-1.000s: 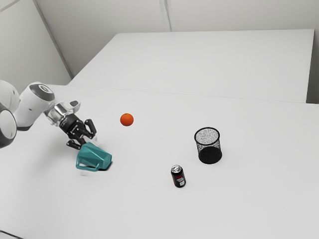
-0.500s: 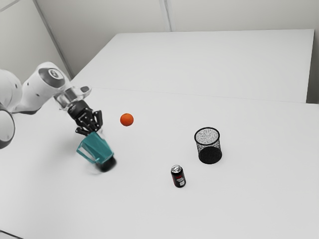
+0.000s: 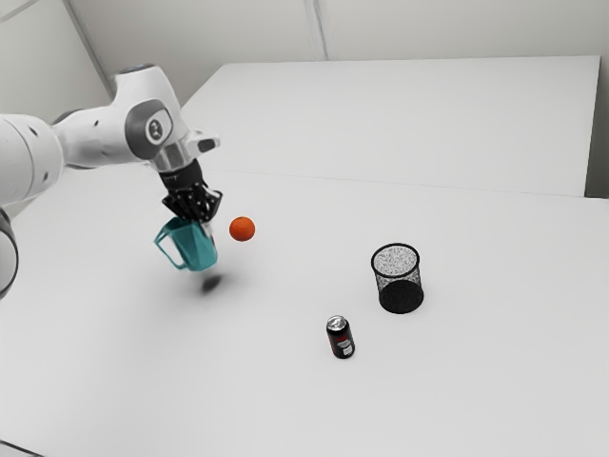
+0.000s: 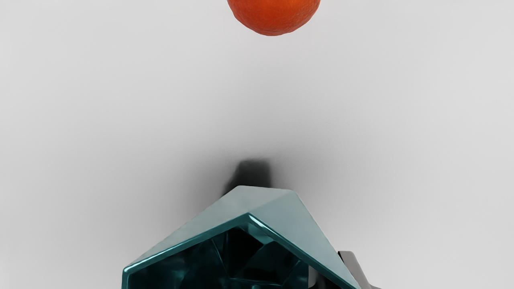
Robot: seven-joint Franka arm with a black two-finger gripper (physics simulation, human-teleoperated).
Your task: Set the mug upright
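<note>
Compared with a second ago, when the mug (image 3: pixel 199 250) lay on its side on the table (image 3: pixel 295 390), it has been raised and swung much nearer to upright. The gripper (image 3: pixel 204 221) has travelled up and toward the exterior view's right and now points almost straight down. The orange (image 3: pixel 242 228), the can (image 3: pixel 341 339) and the mesh bin (image 3: pixel 397 276) have kept their places.

The mug hangs in the left part of the exterior view, just left of the orange — clear of the table, its shadow (image 3: pixel 211 284) beneath it. It is teal, glossy and faceted, still a little tilted, mouth up, with its handle (image 3: pixel 166 246) toward the exterior view's left. The fingers are clamped on its wall — one inside the rim, one outside, as the wrist view shows.
</note>
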